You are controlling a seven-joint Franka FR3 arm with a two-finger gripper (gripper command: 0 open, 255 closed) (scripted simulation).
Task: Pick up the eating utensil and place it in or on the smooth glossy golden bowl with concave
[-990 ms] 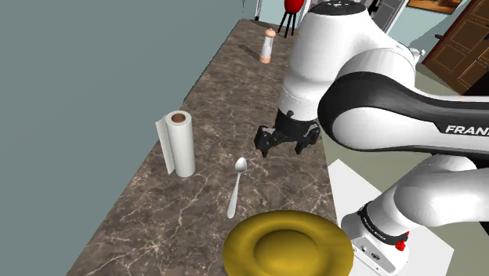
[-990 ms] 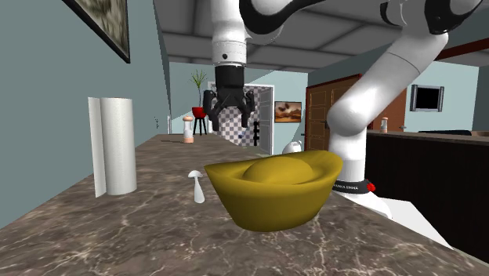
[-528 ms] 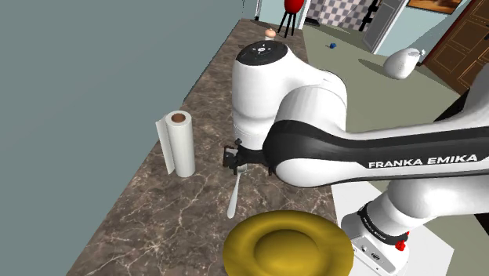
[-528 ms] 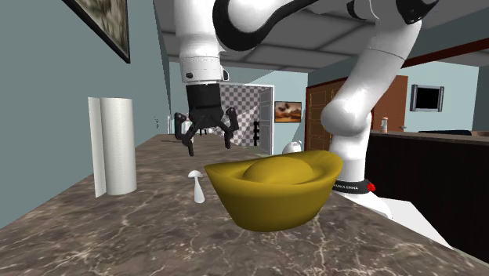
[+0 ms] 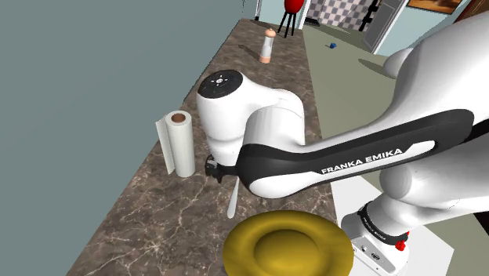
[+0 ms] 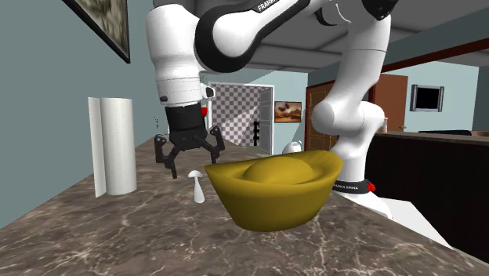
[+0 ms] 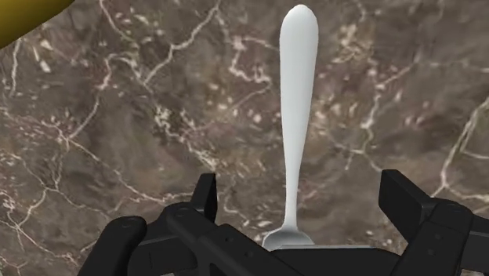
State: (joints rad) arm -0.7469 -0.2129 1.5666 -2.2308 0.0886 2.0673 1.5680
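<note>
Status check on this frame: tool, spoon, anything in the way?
Tool open, hovering over head of spoon, holding nothing. Spoon flat on marbled counter, handle toward golden bowl. Paper towel roll stands aside, nothing blocking.

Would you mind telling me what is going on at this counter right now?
The white Franka arm hovers its black gripper, fingers open, just above a spoon lying flat on the marbled counter. The fingers stand on either side of the spoon's bowl end without touching it, so nothing is held yet. The golden bowl sits close by, near the handle's tip.
</note>
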